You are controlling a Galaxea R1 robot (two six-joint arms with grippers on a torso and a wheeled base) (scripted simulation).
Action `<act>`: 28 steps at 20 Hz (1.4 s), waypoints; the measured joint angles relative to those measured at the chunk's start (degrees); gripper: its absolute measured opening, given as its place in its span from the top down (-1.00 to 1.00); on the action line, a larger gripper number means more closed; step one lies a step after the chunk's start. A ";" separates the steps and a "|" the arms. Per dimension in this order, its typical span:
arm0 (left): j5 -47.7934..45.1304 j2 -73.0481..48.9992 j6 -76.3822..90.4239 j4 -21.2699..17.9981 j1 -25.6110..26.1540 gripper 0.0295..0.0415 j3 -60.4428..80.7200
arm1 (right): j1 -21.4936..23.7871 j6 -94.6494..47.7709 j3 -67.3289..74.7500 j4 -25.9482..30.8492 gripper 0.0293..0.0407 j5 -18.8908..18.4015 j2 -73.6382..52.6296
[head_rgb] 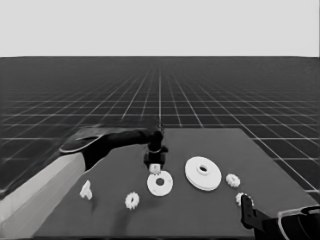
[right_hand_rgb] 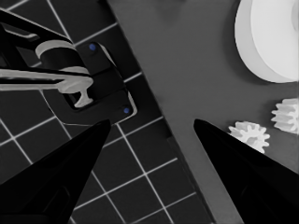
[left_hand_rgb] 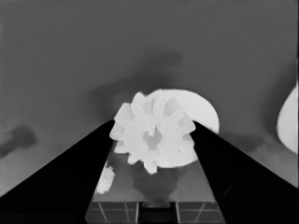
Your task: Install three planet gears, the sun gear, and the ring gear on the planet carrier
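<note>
The left hand [left_hand_rgb: 153, 140] is clamped on a planet gear [left_hand_rgb: 152, 136] just above the smaller round part [head_rgb: 160, 183]'s far edge — the right hand [right_hand_rgb: 152, 128] waits, fingers apart, at the table [head_rgb: 210, 215]'s near right corner.

Dark table [head_rgb: 200, 220] bears round parts, gears.

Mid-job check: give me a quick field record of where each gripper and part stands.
left gripper: over the smaller round part's far edge, shut on a gear
right gripper: parked at the table's near right corner, open
smaller round part: bare, no gears on it
larger round part: right of the smaller
loose gears: one near left, two at right
thin white piece: left end
</note>
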 joint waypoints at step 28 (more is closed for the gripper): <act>2.39 -1.03 -1.99 -4.88 -5.41 -0.49 3.42 | 0.00 0.00 0.00 0.00 -0.61 0.00 0.00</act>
